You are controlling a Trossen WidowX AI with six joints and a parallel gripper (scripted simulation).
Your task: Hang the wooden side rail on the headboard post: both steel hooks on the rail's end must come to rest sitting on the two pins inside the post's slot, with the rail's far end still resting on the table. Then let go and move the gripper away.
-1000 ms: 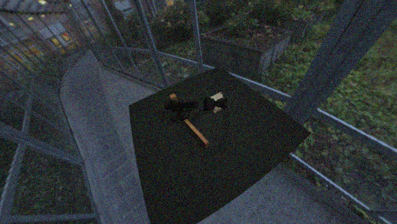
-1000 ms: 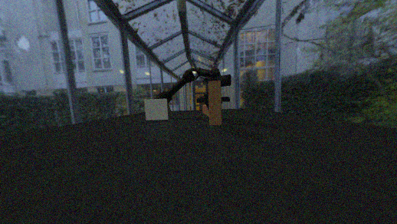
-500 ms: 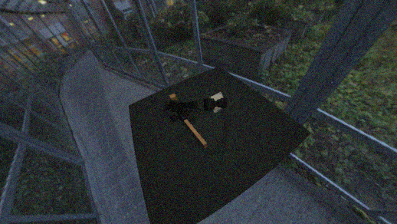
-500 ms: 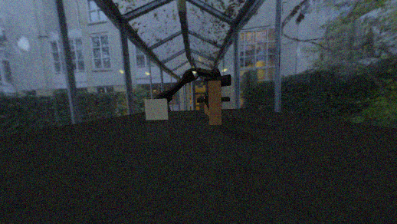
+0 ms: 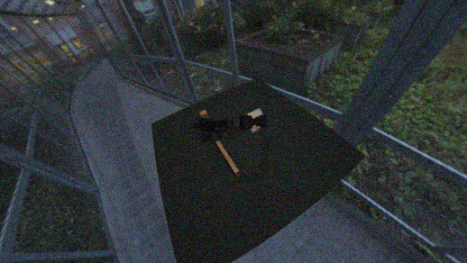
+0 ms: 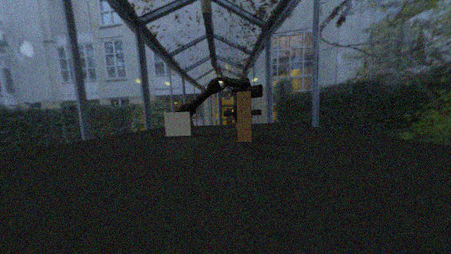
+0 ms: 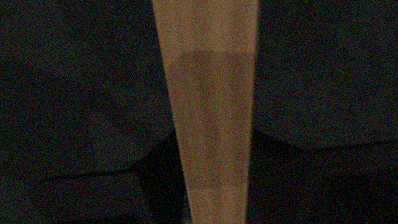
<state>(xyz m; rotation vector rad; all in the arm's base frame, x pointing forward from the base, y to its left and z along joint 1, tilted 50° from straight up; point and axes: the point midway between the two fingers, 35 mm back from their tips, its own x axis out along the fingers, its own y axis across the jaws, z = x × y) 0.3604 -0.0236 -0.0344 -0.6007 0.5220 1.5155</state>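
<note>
Fingers (image 5: 211,132) (image 6: 244,112) closed around the wooden side rail (image 5: 227,158) (image 7: 212,100), one finger each side. Rail runs lengthwise between them, extending past the grip over the table (image 5: 270,180) (image 6: 218,187). Hooks, pins and slot can't be made out; can't tell if the rail touches the table. Upright headboard post (image 6: 244,123) stands on the table, in front of the fingers in the exterior view, partly blocking them. Pale block (image 5: 255,113) (image 6: 178,123) near the dark arm (image 5: 222,122) (image 6: 201,98), apart from the post.

1 high oblique, 1 low level, wood in all 3
</note>
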